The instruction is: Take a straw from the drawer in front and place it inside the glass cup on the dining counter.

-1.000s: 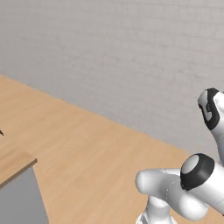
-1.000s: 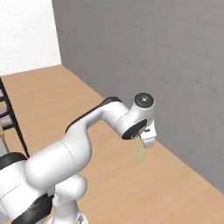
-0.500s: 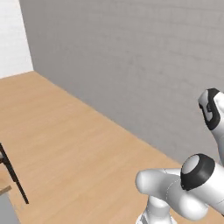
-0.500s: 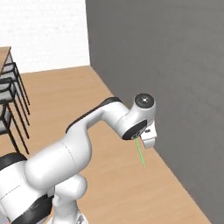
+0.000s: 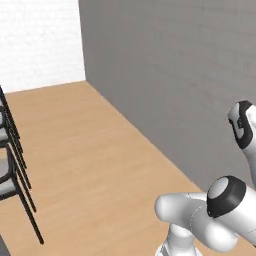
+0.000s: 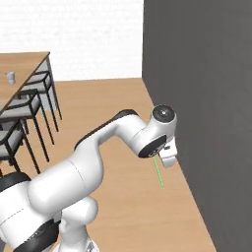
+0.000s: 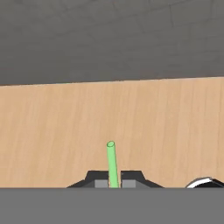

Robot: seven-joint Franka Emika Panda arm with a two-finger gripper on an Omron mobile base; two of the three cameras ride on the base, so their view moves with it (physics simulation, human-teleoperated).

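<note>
My gripper (image 6: pixel 166 160) hangs at the end of the bent arm, pointing down over the wood floor, shut on the thin green straw (image 6: pixel 158 173). The straw sticks down out of the fingers toward the floor. In the hand view the straw (image 7: pixel 112 162) rises from between the two dark tips of the gripper (image 7: pixel 113 183). Far off at the upper left of the right base view stands the light-wood dining counter (image 6: pixel 29 61), with a small whitish glass cup (image 6: pixel 10 76) on it. The drawer is out of view.
A dark grey wall (image 6: pixel 206 98) runs close along the arm's right side and meets a white brick wall (image 5: pixel 40 40) at the far corner. Black-framed chairs (image 6: pixel 24 115) line the counter's side, and the chairs (image 5: pixel 10 170) also edge the left base view. Wood floor (image 5: pixel 100 165) lies between.
The whole picture has swung as the base turns: the far corner, white wall, chairs and counter have come into view. The arm keeps its pose with the straw in its grip.
</note>
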